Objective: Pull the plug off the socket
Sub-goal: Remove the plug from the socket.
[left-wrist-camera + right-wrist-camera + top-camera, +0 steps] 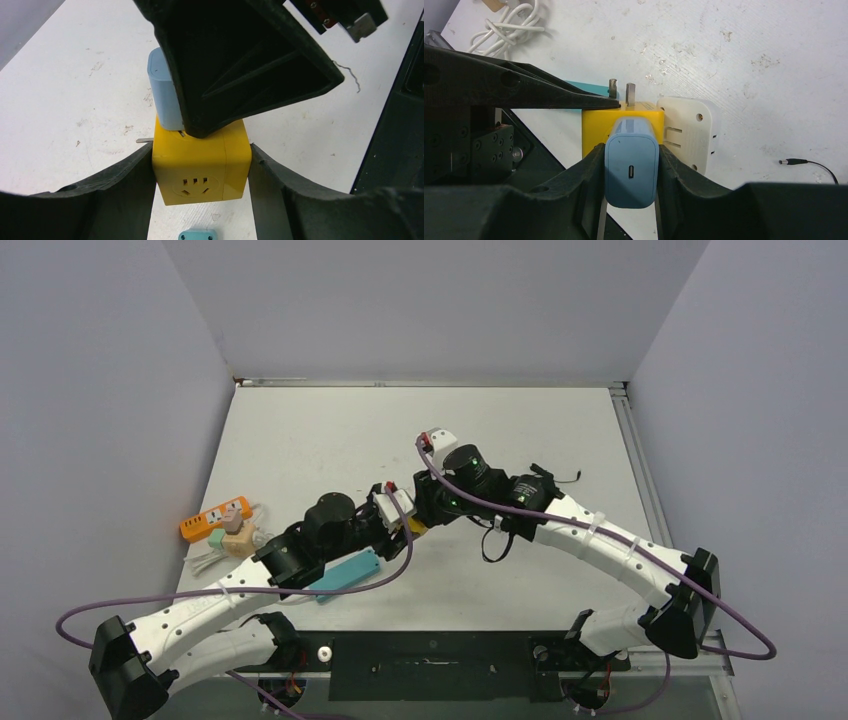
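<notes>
Both arms meet over the middle of the table, and the division of work looks plain enough: one holds, the other pulls. The left gripper (200, 175) is clamped on the yellow plastic cube socket (200, 167), one black finger pressed flat against each side face, so the cube sits squarely between its fingertips and, I'd judge, cannot follow when the plug is tugged. The right gripper (631, 172) is closed on the pale blue rounded charger plug (631, 170), its fingers hugging the plug's two long sides with the port end facing back toward the wrist. The plug's far end meets the cube's face directly ahead of the right fingertips; it appears not yet free, though the joint itself is partly hidden. The left gripper's white camera mount shows behind the cube, just to the right of the right gripper's fingers.
</notes>
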Available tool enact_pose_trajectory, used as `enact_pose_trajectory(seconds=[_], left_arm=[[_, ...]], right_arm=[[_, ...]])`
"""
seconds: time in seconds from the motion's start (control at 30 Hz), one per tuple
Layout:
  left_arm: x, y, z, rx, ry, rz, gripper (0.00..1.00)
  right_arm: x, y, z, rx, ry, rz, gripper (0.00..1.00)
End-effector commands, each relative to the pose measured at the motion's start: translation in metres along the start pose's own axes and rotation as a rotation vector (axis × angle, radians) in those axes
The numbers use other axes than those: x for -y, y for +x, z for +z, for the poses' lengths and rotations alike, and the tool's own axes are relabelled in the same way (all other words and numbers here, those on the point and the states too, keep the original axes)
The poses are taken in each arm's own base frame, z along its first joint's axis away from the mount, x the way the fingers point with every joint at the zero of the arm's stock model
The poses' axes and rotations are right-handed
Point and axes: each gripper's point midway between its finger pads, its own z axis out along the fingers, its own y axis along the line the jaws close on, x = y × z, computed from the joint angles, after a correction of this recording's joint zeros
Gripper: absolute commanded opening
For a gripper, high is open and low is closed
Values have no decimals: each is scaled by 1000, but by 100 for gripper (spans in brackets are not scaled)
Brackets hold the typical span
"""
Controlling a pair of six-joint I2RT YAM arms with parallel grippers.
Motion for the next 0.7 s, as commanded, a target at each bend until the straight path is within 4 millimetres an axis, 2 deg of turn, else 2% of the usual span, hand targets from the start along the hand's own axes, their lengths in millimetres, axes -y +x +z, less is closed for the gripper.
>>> enact_pose_trajectory(seconds=[0.0,0.1,0.3,0.4,0.67], left_arm=[[-27,-20,-5,53,-110,2,0],[-21,-24,-8,88,-83,26,0],[-19,-23,-7,79,-79,30,0],[-21,-21,-5,65,-91,24,0],[-27,-18,-4,44,-125,8,0]], right_arm=[[-27,-29,-29,77,-177,48,5],[-18,-29,-34,84,-269,97,5],[-16,-32,-46,113,-381,119,5],[-15,-35,-48,122,-373,122,5],[8,-40,-44,137,-184,129,5]])
